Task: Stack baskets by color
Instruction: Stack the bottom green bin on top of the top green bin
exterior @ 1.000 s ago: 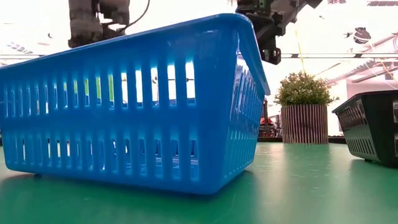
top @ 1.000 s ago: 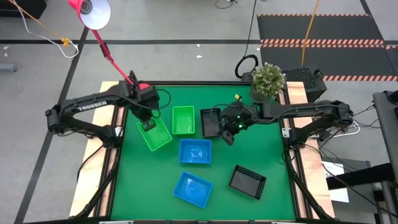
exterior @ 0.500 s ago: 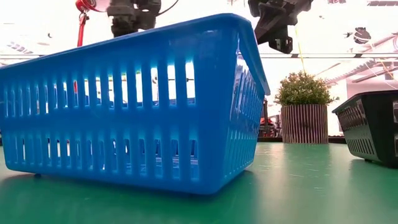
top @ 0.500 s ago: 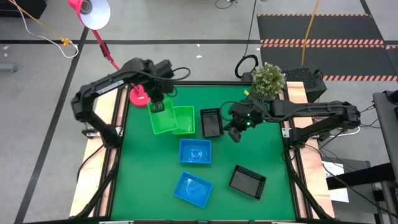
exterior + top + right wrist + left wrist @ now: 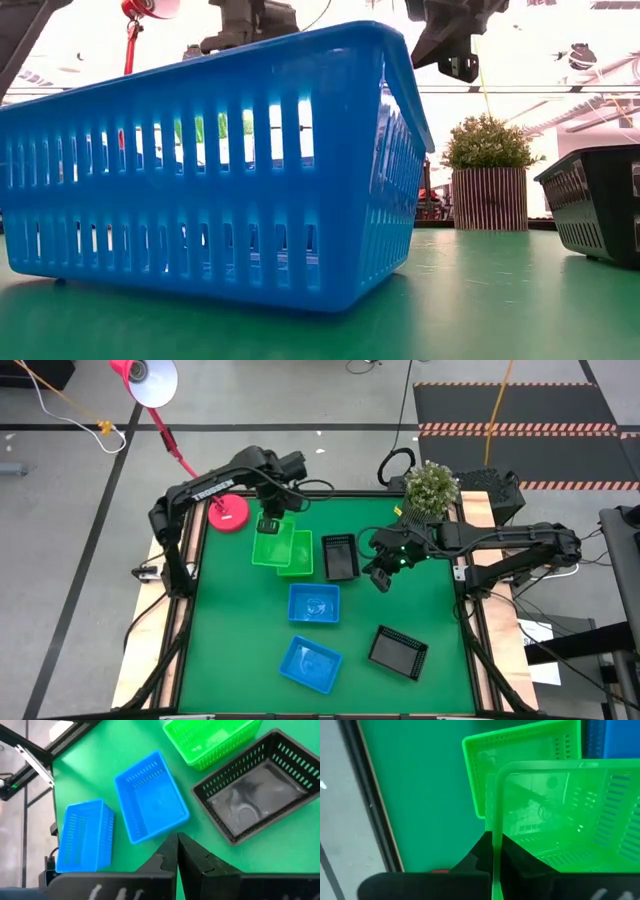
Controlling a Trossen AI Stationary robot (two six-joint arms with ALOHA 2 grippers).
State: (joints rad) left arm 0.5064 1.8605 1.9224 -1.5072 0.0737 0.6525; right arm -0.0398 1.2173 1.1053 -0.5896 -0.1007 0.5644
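Green table mat (image 5: 240, 630) on grey floor (image 5: 300, 400): left gripper (image 5: 268, 523), jaws clamped on a green basket's (image 5: 268, 546) rim above a second green basket (image 5: 297, 552); right gripper (image 5: 380, 572), jaws closed empty, beside black basket (image 5: 340, 556).

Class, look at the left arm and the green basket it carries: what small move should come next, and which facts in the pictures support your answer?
Probably shift the left gripper a little toward the table's middle, then lower. It is shut on the rim of the held green basket, which overlaps the other green basket only partly, so the two are not yet lined up to nest. The right gripper waits, shut and empty.
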